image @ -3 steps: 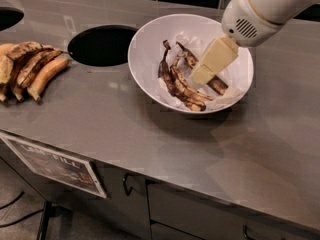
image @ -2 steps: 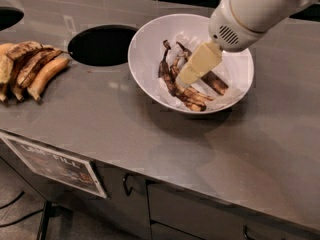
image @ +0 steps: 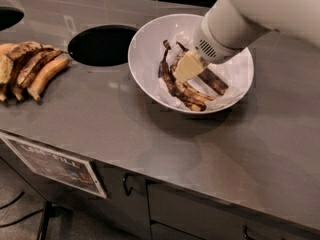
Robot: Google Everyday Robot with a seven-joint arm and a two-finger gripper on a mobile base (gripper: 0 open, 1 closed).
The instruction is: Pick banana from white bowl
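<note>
Banana [image: 214, 82]: the long, nearly straight brown-black one, lying in the white bowl [image: 145, 54], right of centre, not yet lifted.

- Gripper [image: 189, 67]: cream tip low inside the bowl, over the straight banana's upper stretch, just beside the curved blackened pair [image: 175, 88]. Wide or narrow: cannot tell. Contact with fruit: cannot tell.
- Change over the last second: the tip has slid leftward across the bowl and sunk a little. The fruit has not shifted.
- Reading: this looks like the final approach, with no grasp visible yet. The tip now sits where the straight banana and the curved pair crowd together, so the risk is catching the wrong fruit or both.
- Surface: grey metal counter [image: 240, 149], bowl resting on it. A round dark opening [image: 102, 45] sits just left of the bowl, and a second opening [image: 7, 17] at the far left edge.
- A loose heap of yellower bananas [image: 31, 70] lies well apart to the left.
- Room: a printed label [image: 56, 165] on the counter front, cabinet doors below, dark tiles behind.
</note>
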